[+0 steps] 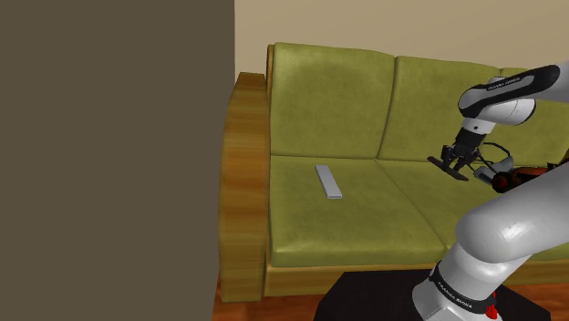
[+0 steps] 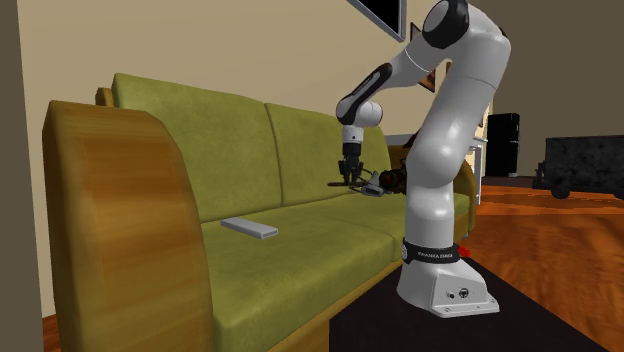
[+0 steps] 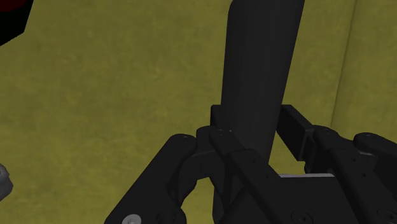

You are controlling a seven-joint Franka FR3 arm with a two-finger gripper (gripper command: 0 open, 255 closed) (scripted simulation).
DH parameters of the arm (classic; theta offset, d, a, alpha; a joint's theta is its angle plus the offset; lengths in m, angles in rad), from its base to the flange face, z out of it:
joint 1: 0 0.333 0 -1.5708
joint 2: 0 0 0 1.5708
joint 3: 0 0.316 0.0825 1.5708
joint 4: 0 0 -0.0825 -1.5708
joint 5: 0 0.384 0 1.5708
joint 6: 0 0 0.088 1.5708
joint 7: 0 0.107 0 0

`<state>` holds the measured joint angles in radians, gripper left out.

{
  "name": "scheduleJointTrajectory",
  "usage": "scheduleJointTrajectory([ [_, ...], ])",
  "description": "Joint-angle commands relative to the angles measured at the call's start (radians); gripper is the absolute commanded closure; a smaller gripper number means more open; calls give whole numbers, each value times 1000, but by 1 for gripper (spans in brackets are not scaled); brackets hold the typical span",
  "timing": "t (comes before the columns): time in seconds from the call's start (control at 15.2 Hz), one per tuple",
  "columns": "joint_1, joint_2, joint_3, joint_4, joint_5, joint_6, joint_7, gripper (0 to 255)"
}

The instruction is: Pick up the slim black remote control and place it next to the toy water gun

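Note:
My gripper (image 1: 459, 157) is shut on a slim black remote control (image 1: 448, 167), which hangs level just above the middle seat cushion of the green sofa (image 1: 346, 219). In the wrist view the remote (image 3: 261, 63) runs away from the gripper (image 3: 254, 149), clasped between the fingers. The toy water gun (image 1: 499, 173), grey and black with red parts, lies on the cushion just to the shoulder view's right of the held remote. In the second exterior view the gripper (image 2: 349, 172) holds the remote (image 2: 343, 184) right beside the water gun (image 2: 375, 183).
A flat grey remote (image 1: 328, 181) lies on the left seat cushion, also seen as a grey bar (image 2: 249, 228). The sofa has wooden armrests (image 1: 239, 182). A dark wall panel (image 1: 109, 155) fills the shoulder view's left. The arm's stand (image 2: 450, 290) is in front of the sofa.

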<state>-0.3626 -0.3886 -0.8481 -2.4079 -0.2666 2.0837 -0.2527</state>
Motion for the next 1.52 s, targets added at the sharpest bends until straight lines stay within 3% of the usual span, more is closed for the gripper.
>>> scheduleJointTrajectory([
  [0.0,6,19,-15,-14,6,32,-9,255],
  [0.73,61,147,-106,-90,74,217,-77,255],
  [1.25,60,147,-105,-90,74,217,-77,255],
  [1.32,60,147,-105,-90,74,217,-77,0],
  [1.45,60,147,-105,-90,74,217,-77,0],
])
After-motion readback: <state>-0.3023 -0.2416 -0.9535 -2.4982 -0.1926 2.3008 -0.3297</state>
